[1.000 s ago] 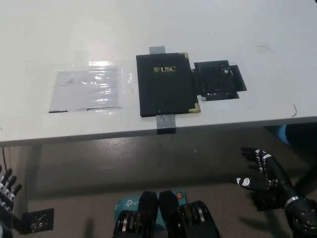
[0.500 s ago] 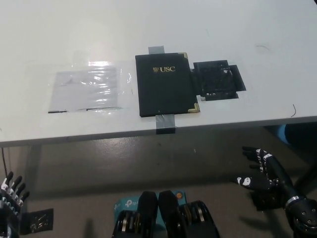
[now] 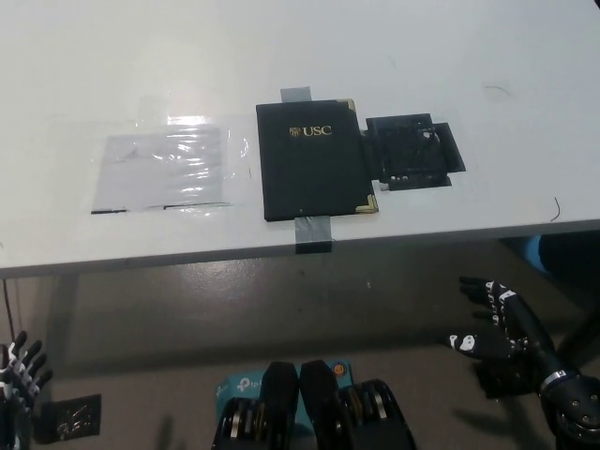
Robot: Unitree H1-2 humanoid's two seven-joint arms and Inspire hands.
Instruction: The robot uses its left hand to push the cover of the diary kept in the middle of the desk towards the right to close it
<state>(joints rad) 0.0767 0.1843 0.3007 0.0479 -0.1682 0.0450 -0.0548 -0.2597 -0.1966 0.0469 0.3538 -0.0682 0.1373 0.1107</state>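
A white desk top (image 3: 394, 56) fills the upper part of the head view, and in its middle lies a closed black diary with gold corners and gold "USC" lettering (image 3: 313, 159), fastened at its top and bottom edges by strips of grey tape (image 3: 313, 232), with a clear plastic sheet (image 3: 167, 167) to its left and a flat black patch (image 3: 413, 150) touching its right edge. Below the desk edge, the white left hand (image 3: 19, 375) sits at the lower left corner with fingers spread and holding nothing, while the black right hand (image 3: 497, 328) rests at the lower right, fingers apart and likewise empty, both well apart from the diary.

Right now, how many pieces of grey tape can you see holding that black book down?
2. One grey tape strip sticks out at the diary's far edge, the other grey tape strip at its near edge by the desk's front. More may be hidden underneath.
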